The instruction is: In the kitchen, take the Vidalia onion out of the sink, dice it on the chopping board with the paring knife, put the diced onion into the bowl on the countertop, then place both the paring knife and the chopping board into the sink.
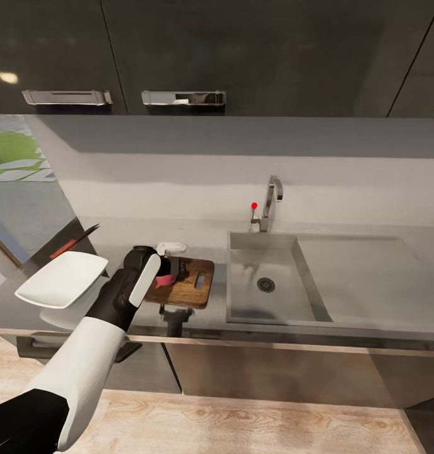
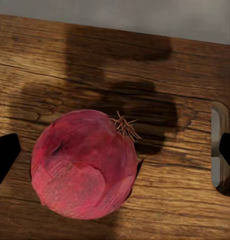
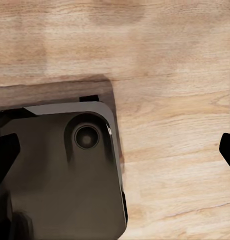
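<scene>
I have the left gripper (image 2: 115, 150) over the chopping board (image 1: 185, 287), jaws spread wide, fingertips (image 2: 4, 155) clear of the onion (image 2: 84, 165) on either side. The onion is whole, red-skinned, resting on the board's wood near the handle hole (image 2: 217, 150). Board lies on the countertop (image 1: 116, 233) just left of the sink (image 1: 267, 252). White bowl (image 1: 60, 279) sits further left; paring knife (image 1: 72, 242) behind it. Right gripper (image 3: 115, 150) points at the wood floor (image 3: 170, 75) and the robot's dark base (image 3: 59, 170), jaws wide, nothing between them.
</scene>
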Motion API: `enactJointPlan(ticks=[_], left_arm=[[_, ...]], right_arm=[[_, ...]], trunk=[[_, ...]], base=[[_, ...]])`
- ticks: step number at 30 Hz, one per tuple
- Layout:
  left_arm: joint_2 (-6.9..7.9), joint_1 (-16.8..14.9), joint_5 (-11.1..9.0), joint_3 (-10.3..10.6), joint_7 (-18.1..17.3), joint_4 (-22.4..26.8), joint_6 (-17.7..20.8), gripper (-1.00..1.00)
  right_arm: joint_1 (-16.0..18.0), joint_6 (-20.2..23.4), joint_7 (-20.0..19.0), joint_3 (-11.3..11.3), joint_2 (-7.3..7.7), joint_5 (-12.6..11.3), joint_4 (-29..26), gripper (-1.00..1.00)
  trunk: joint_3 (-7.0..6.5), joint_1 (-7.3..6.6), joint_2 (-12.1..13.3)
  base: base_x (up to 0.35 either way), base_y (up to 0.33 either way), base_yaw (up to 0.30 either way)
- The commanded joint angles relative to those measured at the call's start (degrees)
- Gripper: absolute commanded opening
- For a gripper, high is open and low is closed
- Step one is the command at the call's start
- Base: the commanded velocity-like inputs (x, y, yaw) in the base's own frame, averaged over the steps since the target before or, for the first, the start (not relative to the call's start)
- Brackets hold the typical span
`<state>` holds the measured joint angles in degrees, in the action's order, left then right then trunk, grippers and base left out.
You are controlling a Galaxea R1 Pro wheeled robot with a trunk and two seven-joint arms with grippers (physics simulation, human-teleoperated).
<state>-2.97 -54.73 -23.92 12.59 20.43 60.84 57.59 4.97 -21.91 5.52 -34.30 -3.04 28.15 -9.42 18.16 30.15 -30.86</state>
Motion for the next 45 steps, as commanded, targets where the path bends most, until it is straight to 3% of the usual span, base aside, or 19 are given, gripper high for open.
enactJointPlan(ticks=[1, 13, 45], left_arm=[[0.03, 0.0, -0.6, 0.1, 0.6, 0.1, 0.1, 1.0], [0.14, 0.0, -0.6, 0.0, 0.6, 0.3, 0.2, 1.0], [0.15, 0.0, -0.6, 0.1, 0.6, -0.6, 0.1, 1.0]], right_arm=[[0.0, -0.1, 0.3, -0.3, -0.03, 0.6, 0.0, 1.0], [0.0, -0.2, 0.3, -0.3, -0.03, 0.6, 0.0, 1.0], [0.0, -0.2, 0.4, -0.3, 0.02, 0.7, 0.0, 1.0]], trunk=[[0.0, 0.02, -0.1], [-1.08, 0.02, -0.1], [-1.44, 0.02, -0.1]], base=[[0.0, 0.0, 0.0], [-0.058, 0.0, 0.0], [-0.333, 0.0, 0.0]])
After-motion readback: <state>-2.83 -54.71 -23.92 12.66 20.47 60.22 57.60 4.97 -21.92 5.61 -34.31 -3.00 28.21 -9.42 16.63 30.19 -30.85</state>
